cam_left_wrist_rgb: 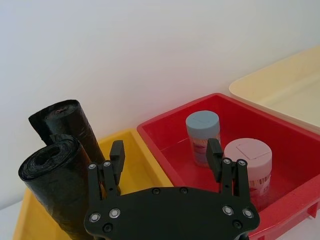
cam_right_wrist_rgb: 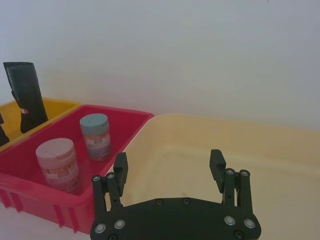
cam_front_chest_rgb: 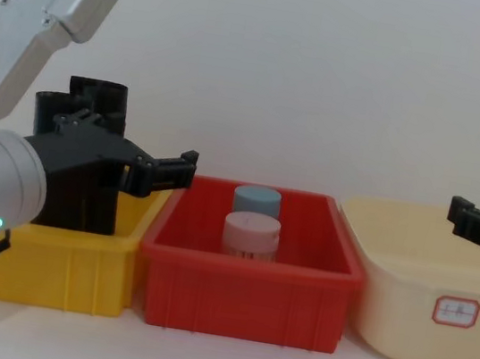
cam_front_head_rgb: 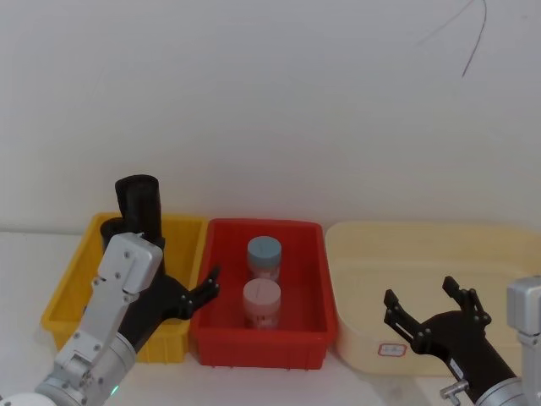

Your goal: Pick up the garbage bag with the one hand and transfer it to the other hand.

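Note:
The garbage bag (cam_left_wrist_rgb: 52,182), a plain black roll, stands upright in the yellow bin (cam_front_head_rgb: 72,283), with a taller black roll (cam_left_wrist_rgb: 70,125) just behind it. In the head view the garbage bag (cam_front_head_rgb: 111,227) is partly hidden by my left arm. My left gripper (cam_left_wrist_rgb: 166,155) hovers open over the yellow bin's right side. The bag stands just outside one finger, and nothing is between the fingers. From the chest, the left gripper (cam_front_chest_rgb: 127,149) hangs in front of the rolls. My right gripper (cam_front_head_rgb: 421,294) is open and empty above the cream bin (cam_front_head_rgb: 499,245).
A red bin (cam_front_head_rgb: 262,342) between the yellow and cream bins holds a blue-lidded jar (cam_front_head_rgb: 264,256) and a pink-lidded jar (cam_front_head_rgb: 261,303). A white wall rises close behind all three bins. The taller roll (cam_right_wrist_rgb: 22,95) carries a small red-and-white band.

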Action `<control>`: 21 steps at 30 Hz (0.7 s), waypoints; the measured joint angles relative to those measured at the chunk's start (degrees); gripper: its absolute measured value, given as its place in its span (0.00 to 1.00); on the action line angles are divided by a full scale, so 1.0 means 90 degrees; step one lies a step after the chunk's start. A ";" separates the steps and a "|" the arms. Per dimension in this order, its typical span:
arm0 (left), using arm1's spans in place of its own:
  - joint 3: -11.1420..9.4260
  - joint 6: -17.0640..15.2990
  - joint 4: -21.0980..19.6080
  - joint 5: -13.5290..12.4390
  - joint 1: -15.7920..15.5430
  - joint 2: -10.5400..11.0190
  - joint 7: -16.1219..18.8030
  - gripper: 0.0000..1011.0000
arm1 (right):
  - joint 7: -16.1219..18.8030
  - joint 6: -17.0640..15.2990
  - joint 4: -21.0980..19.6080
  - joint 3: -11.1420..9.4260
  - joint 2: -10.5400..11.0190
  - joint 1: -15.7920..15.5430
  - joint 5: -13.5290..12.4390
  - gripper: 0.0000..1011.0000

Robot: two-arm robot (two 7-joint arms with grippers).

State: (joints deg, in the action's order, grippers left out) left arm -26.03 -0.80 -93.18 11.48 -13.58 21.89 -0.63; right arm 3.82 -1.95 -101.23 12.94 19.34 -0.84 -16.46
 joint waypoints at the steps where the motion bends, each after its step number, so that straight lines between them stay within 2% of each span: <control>1: 0.0000 0.0000 0.0000 0.0000 0.0000 0.0000 0.0000 0.99 | 0.0000 0.0000 0.0000 0.0000 0.0000 0.0000 0.0000 0.99; 21: 0.0000 0.0000 0.0000 0.0000 0.0000 0.0000 0.0000 0.99 | 0.0000 0.0000 0.0000 0.0000 0.0000 0.0000 0.0000 0.99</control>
State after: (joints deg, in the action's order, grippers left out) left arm -26.02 -0.80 -93.18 11.48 -13.59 21.90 -0.63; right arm 3.83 -1.95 -101.23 12.94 19.34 -0.84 -16.46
